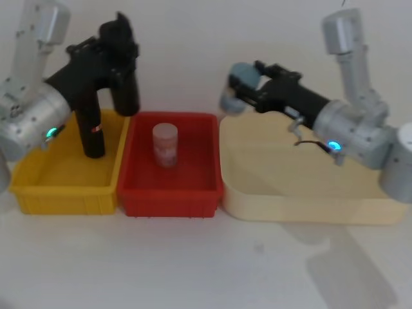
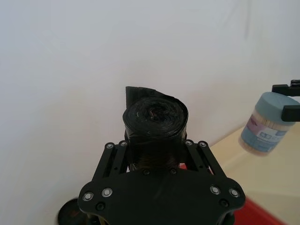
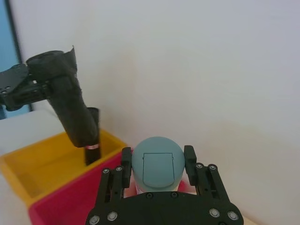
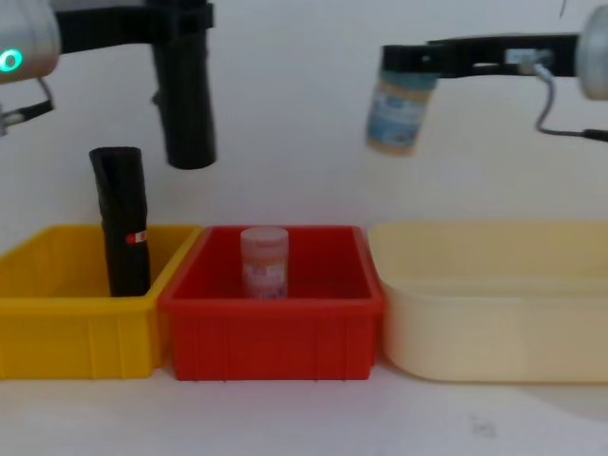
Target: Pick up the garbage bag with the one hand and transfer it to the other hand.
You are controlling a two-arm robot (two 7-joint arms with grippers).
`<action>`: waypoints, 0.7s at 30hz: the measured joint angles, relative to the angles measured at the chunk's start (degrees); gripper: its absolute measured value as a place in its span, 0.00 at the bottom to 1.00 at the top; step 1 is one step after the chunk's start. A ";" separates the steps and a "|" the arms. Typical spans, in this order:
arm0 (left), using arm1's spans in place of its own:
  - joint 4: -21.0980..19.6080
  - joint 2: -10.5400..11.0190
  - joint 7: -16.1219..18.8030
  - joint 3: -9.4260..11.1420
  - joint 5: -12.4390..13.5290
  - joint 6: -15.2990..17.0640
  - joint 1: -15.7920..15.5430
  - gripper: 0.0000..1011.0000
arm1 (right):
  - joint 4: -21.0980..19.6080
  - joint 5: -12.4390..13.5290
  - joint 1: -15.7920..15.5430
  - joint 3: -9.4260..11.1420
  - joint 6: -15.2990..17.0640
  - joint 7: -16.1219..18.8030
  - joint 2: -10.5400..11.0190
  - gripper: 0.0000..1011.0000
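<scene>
Between black left gripper point(image 2: 154, 149) fingers: garbage bag point(image 4: 186, 95), plain glossy black. Below those fingers: second roll point(image 4: 123, 223), black, small red-and-white label, in yellow bin point(image 1: 38, 187). Between black right gripper point(image 3: 157, 161) fingers: blue-capped jar point(image 4: 397, 106), grey-blue cap, beige body, pale lilac label. Red bin point(image 1: 170, 198): pink jar point(image 1: 165, 145), translucent. Cream tray point(image 1: 290, 201). White bench point(image 1: 193, 270).

Left gripper point(image 4: 180, 21) at top left, clamped on garbage bag point(image 4: 186, 100); roll hangs upright, clear above yellow bin point(image 4: 57, 332). Labelled black roll point(image 4: 122, 223) stands in yellow bin. Pink jar point(image 4: 264, 263) upright in red bin point(image 4: 271, 337). Right gripper point(image 4: 404, 57) top right, gripping blue-labelled jar point(image 4: 395, 114) high above left end of cream tray point(image 4: 494, 304).
</scene>
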 joint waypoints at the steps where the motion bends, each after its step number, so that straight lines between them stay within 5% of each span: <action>1: 0.63 -0.42 -0.70 0.60 -0.18 0.00 -0.89 0.45 | -1.20 0.21 -0.83 0.86 0.22 -0.65 0.81 0.65; 10: 5.49 -3.31 -5.44 3.98 -1.79 -0.93 -6.10 0.45 | -6.60 1.49 -5.90 5.90 1.34 -3.88 5.45 0.65; 21: 13.19 -7.96 -11.42 7.85 -4.14 -3.26 -11.90 0.45 | -8.89 2.44 -9.09 9.09 2.42 -5.42 9.36 0.65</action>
